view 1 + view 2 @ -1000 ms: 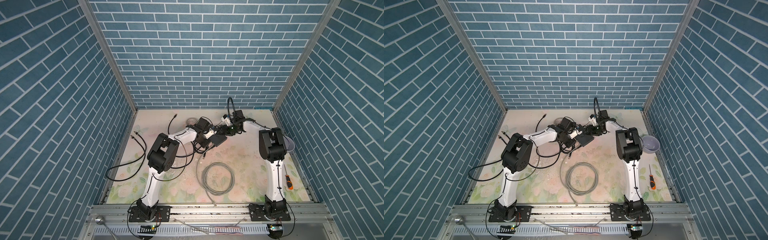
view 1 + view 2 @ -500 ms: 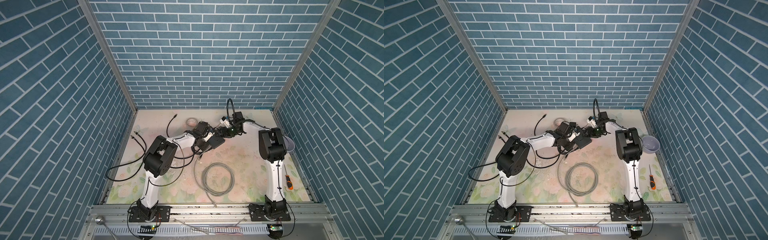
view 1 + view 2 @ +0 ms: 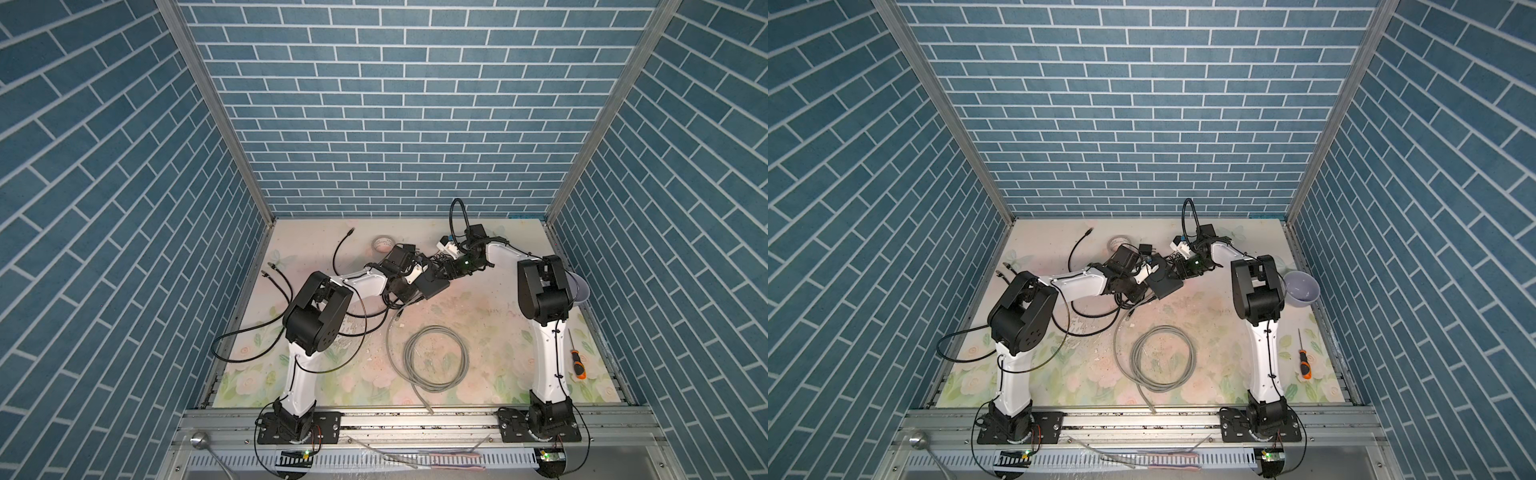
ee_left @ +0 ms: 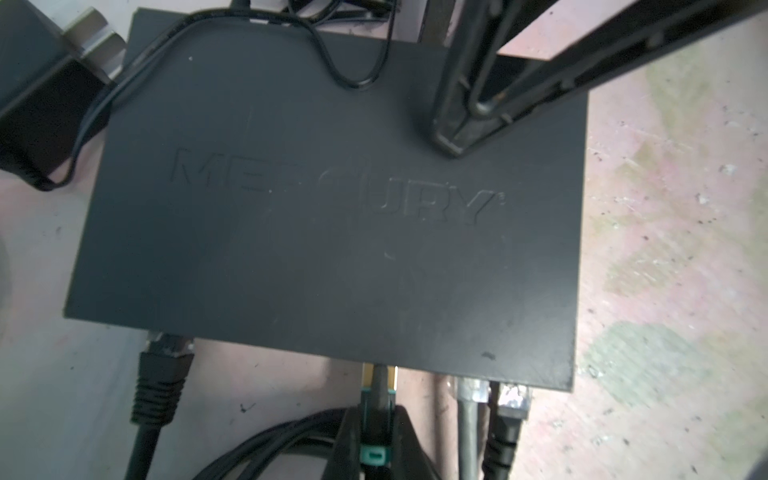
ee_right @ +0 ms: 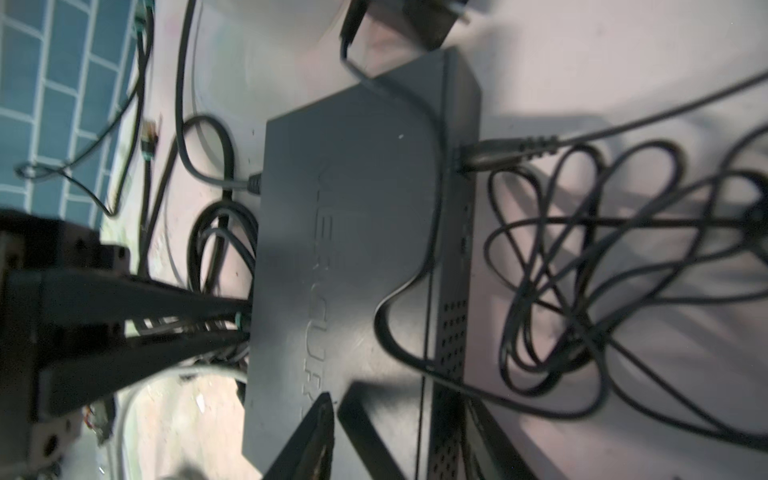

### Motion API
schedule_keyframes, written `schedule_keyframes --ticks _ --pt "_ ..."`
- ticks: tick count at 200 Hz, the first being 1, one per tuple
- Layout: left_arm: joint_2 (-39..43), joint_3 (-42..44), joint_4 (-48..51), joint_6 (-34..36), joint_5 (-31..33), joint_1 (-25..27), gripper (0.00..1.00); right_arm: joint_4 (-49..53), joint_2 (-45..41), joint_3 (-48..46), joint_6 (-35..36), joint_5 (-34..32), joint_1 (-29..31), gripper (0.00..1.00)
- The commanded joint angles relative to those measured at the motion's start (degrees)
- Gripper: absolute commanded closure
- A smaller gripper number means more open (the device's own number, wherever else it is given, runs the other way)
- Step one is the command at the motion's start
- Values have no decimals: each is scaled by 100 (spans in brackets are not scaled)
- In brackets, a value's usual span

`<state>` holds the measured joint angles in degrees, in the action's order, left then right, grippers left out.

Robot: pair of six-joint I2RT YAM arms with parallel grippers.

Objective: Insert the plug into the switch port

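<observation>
While plug (image 4: 377, 388) at switch (image 4: 332, 208), left elbow (image 3: 316, 316) now farther left.

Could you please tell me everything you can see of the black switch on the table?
The switch is a flat, matte-black rectangular box, plastic-looking, with MERCURY embossed on top and vent holes in one long side, where a power plug enters. It lies flat on the floral table. Four plugs meet the opposite edge; the left claw grips the teal plug there. A thin black cord loops across its top, and the right claw reaches a top corner.
</observation>
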<state>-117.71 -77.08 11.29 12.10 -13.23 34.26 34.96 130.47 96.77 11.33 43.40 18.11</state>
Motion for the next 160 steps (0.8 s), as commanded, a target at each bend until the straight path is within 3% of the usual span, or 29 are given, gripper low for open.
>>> schedule_keyframes --ticks 1,56,91,160 --pt "-23 -25 -1559 14 -987 174 100 2071 365 -189 883 1554 1069 52" --pt "56 120 -1974 129 -1792 252 100 2696 484 84 1562 2063 1354 54" --pt "-13 85 -2144 98 -1813 283 100 3107 558 250 1935 1993 1557 55" --pt "-207 27 -2585 -199 -1650 318 100 3207 722 364 2023 2126 1779 58"
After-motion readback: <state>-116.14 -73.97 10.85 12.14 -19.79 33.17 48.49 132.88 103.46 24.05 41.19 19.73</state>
